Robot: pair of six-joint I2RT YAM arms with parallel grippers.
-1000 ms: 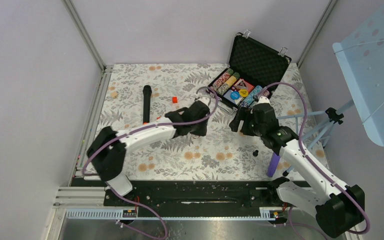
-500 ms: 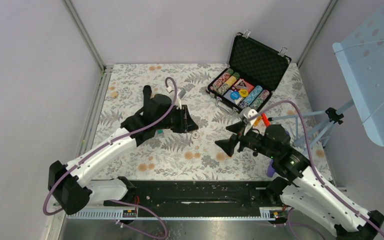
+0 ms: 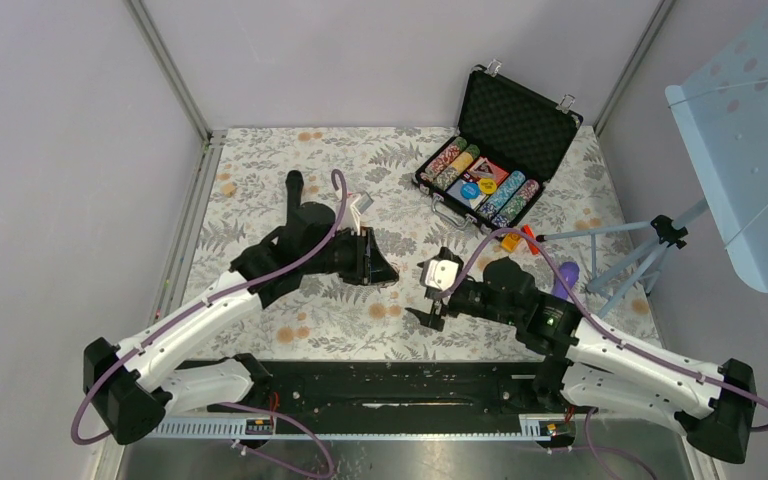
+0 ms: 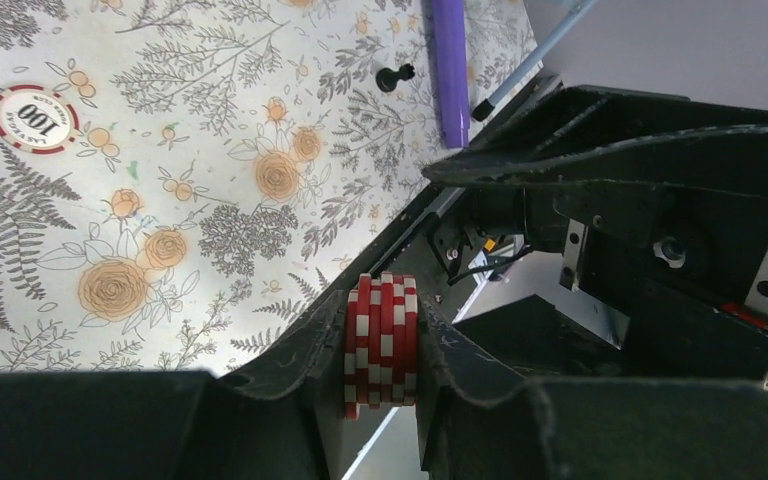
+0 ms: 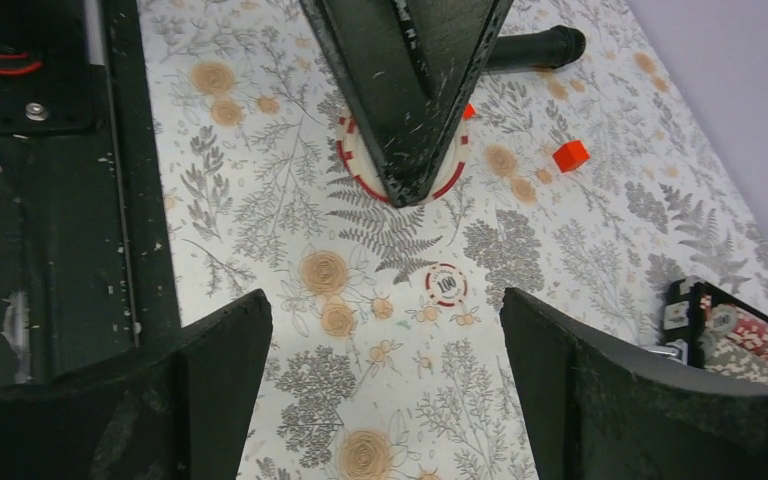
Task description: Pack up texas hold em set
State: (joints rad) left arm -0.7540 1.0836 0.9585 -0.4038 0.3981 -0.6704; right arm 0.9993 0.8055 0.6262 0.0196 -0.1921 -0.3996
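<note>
Floral table (image 3: pixel 260 160): left gripper (image 3: pixel 380 270) gripping red chips (image 4: pixel 381 345); right gripper (image 5: pixel 385 302) spread, farther from briefcase (image 3: pixel 516 120) now.

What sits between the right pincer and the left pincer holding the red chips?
One loose poker chip marked 100 lies flat between right pincer and left pincer, touching neither; the right wrist view shows it.

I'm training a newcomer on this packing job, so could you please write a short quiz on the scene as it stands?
1. True or false: the briefcase lid is shut.
2. What does the left pincer hold? A) a pair of dice B) a stack of red-and-white chips C) a cup
3. Fill in: the right pincer is ____.
Key: 1 false; 2 B; 3 open.
</note>
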